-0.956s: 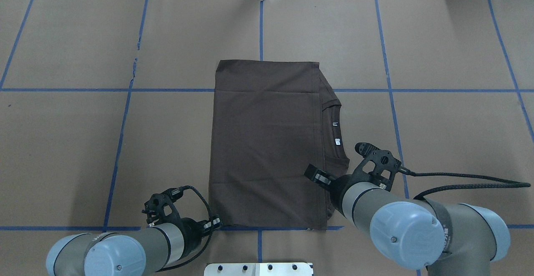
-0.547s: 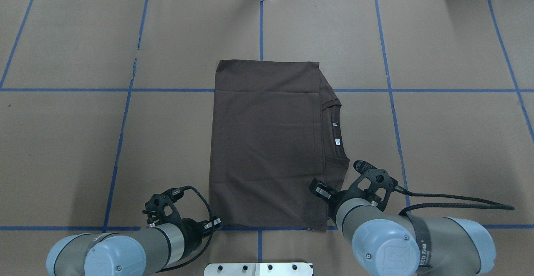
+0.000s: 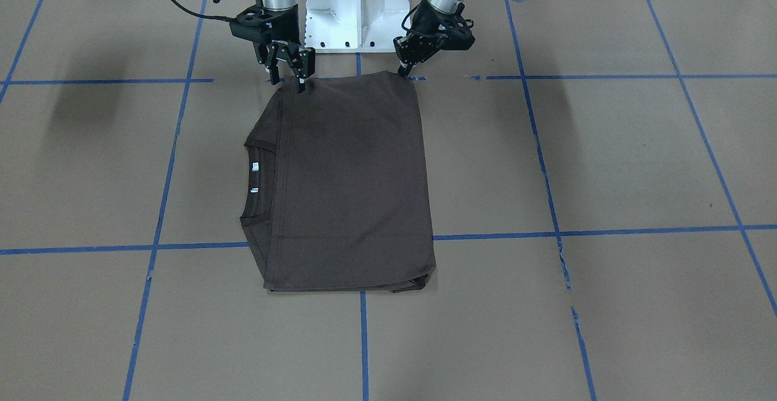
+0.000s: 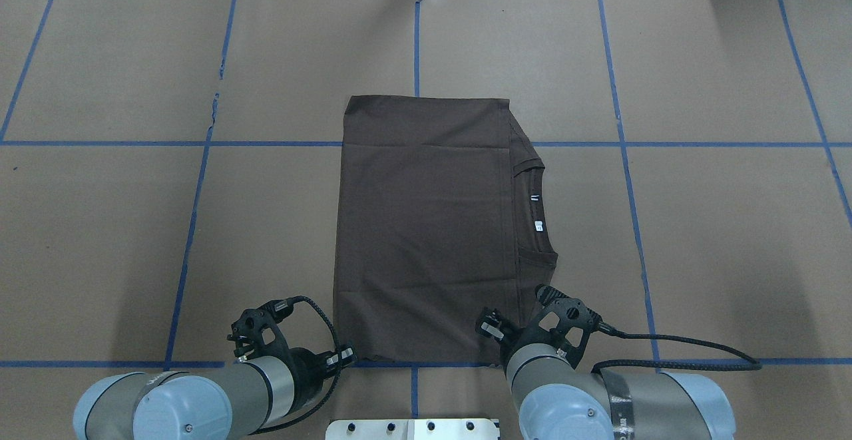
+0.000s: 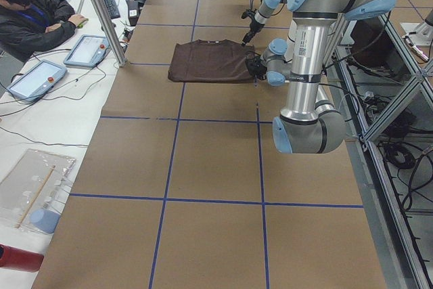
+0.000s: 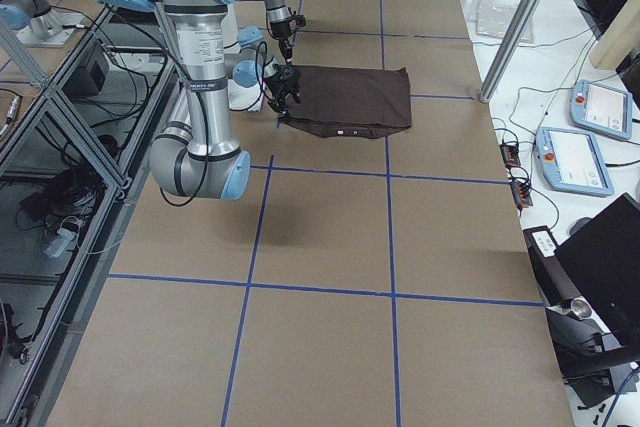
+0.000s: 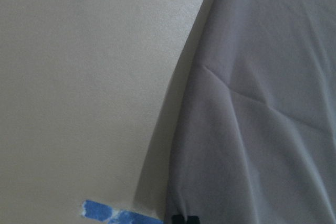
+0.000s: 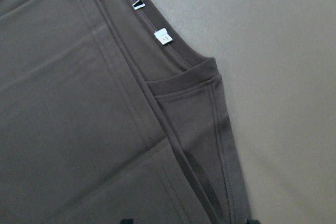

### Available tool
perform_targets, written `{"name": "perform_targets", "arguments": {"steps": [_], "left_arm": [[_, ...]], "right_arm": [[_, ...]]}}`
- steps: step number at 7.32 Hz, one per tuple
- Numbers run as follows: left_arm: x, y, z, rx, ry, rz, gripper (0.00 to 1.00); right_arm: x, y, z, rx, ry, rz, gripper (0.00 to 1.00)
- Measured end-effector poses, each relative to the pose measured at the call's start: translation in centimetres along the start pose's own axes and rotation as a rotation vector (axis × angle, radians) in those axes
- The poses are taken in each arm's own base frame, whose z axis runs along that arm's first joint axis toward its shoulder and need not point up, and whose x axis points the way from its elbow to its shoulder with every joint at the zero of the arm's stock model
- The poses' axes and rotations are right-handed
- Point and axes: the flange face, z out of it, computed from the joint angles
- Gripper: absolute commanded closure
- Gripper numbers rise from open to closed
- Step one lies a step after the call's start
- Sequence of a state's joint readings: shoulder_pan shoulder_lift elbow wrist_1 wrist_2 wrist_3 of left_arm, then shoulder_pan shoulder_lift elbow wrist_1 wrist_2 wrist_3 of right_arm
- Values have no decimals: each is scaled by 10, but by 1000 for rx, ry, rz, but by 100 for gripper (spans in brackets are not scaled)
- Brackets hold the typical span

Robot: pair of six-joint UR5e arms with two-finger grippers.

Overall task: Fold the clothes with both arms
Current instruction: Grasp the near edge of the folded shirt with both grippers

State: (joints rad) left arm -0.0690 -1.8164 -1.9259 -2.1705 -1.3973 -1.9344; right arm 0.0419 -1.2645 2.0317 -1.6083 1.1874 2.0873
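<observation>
While left tool (image 3: 403, 73) narrow, unmoved at T-shirt (image 3: 352, 176) corner, right tool (image 3: 288, 79) wide, now back over near hem.

Right tool (image 3: 287, 80): from overhead its tips are lost under its own wrist, and that arm covers the near right corner of the T-shirt (image 4: 426, 227). In the right wrist view the fingertips (image 8: 126, 221) are clipped by the bottom edge, two dark nubs only. Left tool (image 7: 185, 219): a sliver at the frame's bottom, tips close together, probably nipping the hem; the view is soft and washed out. From the side cameras both tools are too small to read.
</observation>
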Motion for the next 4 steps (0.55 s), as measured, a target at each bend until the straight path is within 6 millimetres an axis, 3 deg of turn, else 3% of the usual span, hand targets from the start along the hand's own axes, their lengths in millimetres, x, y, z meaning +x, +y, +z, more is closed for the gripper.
{"name": "perform_targets", "arguments": {"steps": [4], "left_arm": [[-1,0,0,0,-1,-1,100]], "right_arm": [[8,12,11,20,31,-29,31]]}}
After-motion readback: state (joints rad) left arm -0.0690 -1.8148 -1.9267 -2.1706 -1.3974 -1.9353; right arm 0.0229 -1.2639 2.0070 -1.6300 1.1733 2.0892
